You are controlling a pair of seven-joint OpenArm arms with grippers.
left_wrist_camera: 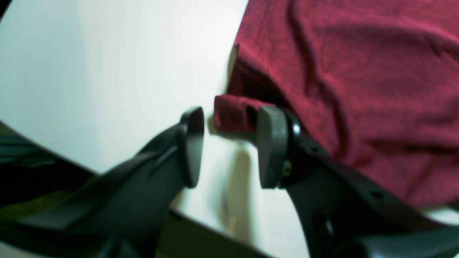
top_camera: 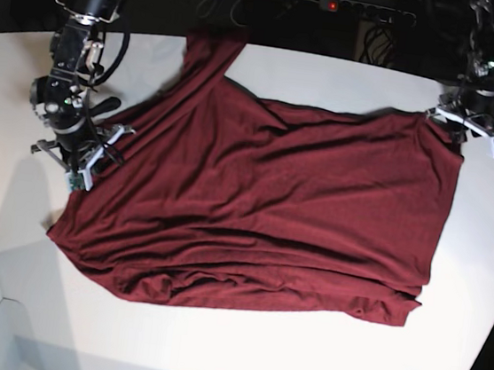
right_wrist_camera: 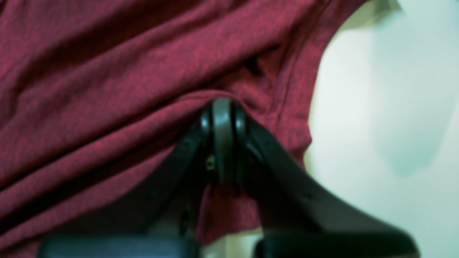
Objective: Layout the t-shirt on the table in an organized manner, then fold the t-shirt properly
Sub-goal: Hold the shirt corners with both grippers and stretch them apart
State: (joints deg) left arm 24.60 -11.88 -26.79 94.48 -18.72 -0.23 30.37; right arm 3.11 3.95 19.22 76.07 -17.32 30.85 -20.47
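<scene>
My shirt (top_camera: 271, 206) lies spread across the table (top_camera: 316, 363) — dark maroon, wrinkled, one sleeve trailing toward the far edge. Its near hem doubles over in soft folds — the white table shows all around.

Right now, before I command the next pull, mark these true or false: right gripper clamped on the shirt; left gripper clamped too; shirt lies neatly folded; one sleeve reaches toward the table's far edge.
1. The right gripper is shut on the t-shirt. True: cloth is bunched between its closed pads.
2. The left gripper is clamped on fabric. False: its jaws stand apart, a shirt corner just beyond them.
3. The t-shirt is neatly folded. False: it is spread out, skewed and wrinkled, on the table.
4. A sleeve stretches toward the table's far edge. True.
</scene>
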